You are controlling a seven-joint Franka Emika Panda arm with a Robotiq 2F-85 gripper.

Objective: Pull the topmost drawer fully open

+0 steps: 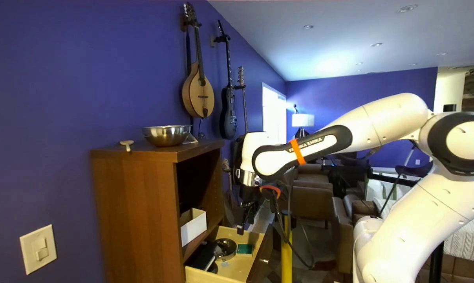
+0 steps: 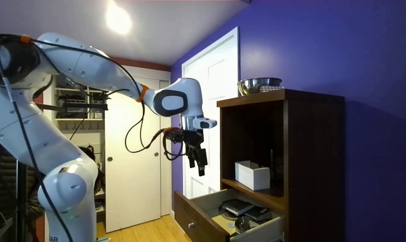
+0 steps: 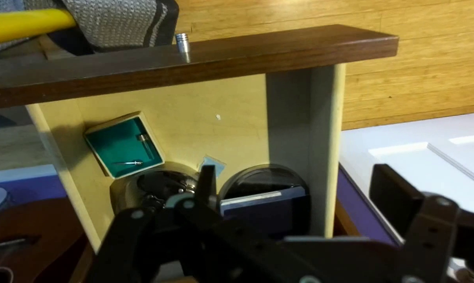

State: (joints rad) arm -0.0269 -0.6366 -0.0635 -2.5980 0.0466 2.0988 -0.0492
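The topmost drawer (image 1: 237, 280) (image 2: 199, 216) (image 3: 260, 51) is pulled out from the brown cabinet, below its square shelf compartment. Its brown front and pale inner sides show in all views. A small silver knob (image 2: 191, 225) (image 3: 183, 44) sits on the front. My gripper (image 1: 247, 222) (image 2: 196, 168) (image 3: 295, 173) is open and empty. It points down above the drawer and touches neither the front nor the knob. In the wrist view the two fingers stand wide apart, with the drawer's contents and one side wall showing between them. The drawer's rear end is hidden.
The drawer holds a green-lined box (image 3: 125, 145), a round shiny container (image 3: 154, 186) and a dark book (image 3: 260, 212). A white box (image 1: 193, 226) (image 2: 252, 175) stands on the shelf. A metal bowl (image 1: 167, 135) (image 2: 258, 85) is on the cabinet top. A yellow post (image 1: 286, 251) stands near the drawer front.
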